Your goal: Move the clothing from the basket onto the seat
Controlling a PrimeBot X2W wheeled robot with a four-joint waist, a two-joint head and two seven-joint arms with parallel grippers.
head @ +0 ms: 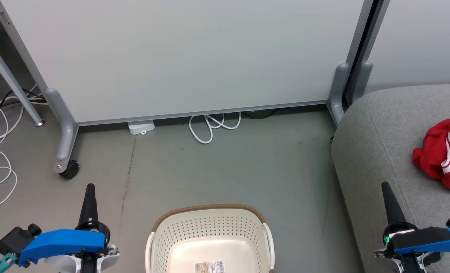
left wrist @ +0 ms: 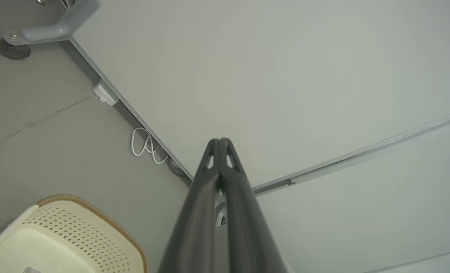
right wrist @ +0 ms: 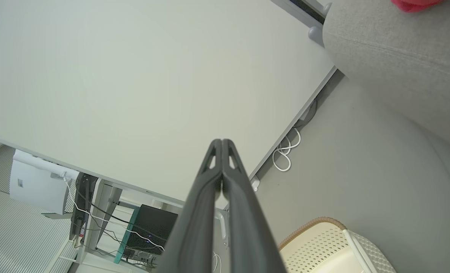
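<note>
standing widest of all, a smooth pale partition panel on grey metal legs closes off the back, above a matt grey floor.

next in bulk is the seat, to the robot's right. cloth dropped near its rounded left edge would probably slide off to the floor. it is grey woven fabric, softly curved, with a stitched seam.

the basket stands on the floor between the arms. it looks light, so a fingertip caught in a hole could drag it across the smooth floor. it is cream plastic with rows of small perforations, a brown woven-look rim and white handles. the part of its glossy bottom in view carries a label and no cloth; its near end is cut off.

the clothing lies on the seat's top, well in from that left edge. it is a soft crumpled red heap with white stripes, and whether it is one garment or two cannot be told.

the left gripper and right gripper are clenched on nothing, each pair of slim dark fingers pressed to one point. if a garment hides in the basket's unseen end, such fingers would merely poke it.

a thin white cable loops at the panel's foot, well apart.
</note>
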